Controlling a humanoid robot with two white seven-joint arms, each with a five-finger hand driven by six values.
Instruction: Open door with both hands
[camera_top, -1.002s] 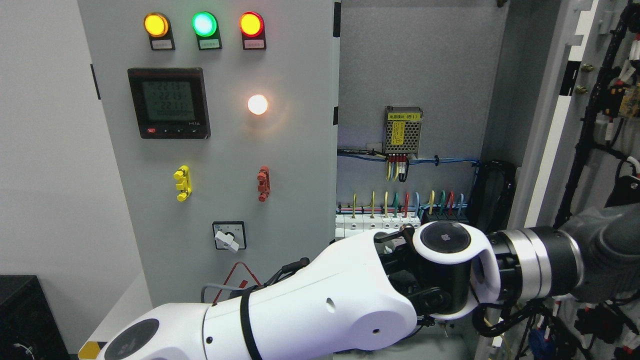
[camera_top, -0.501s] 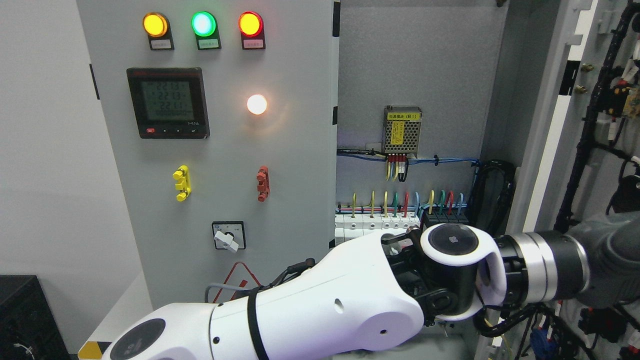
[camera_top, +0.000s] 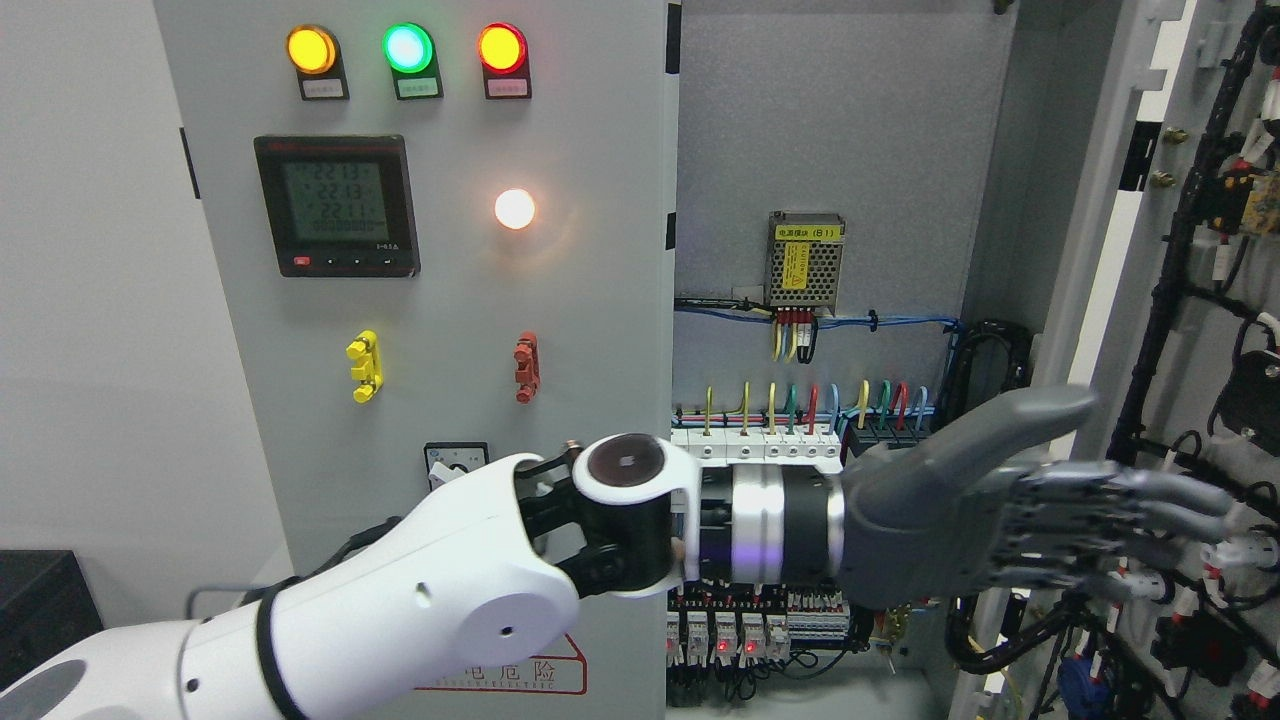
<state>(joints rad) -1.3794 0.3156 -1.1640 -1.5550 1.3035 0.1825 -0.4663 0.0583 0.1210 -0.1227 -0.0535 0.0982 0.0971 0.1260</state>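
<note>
Withdrawing from the opened cabinet, the robot's left hand (camera_top: 1010, 520), a grey jointed hand on a white-shelled arm entering from the lower left, was pictured with its fingers (camera_top: 1150, 505) stretched out flat and its thumb raised, holding nothing. A second earlier only the wrist and forearm showed, the hand itself reaching out of sight towards the right; half a second earlier it was much the same. By this moment the whole arm had pulled back leftward, so that the palm hung in front of the lower right of the cabinet's grey interior back panel (camera_top: 830, 140), below and to the right of the small perforated metal power module with its yellow label (camera_top: 805, 262) mounted on that panel.

The right-hand grey metal cabinet door (camera_top: 1200, 300), its inner face strung with black cable looms and connectors, stood swung wide to the right of the back panel, apart from the hand. The left-hand grey door (camera_top: 440, 300), carrying the amber, green and red round lamps (camera_top: 405, 48) and the black digital meter (camera_top: 337, 205), sat to the left of the panel, seemingly closed. Rows of white circuit breakers (camera_top: 750, 445) with coloured wires showed beneath the power module, just behind the wrist.

Judging by the release and retreat, the right door's share of the task looked finished; the left door appeared to be what remained. The right hand was nowhere in the picture.
</note>
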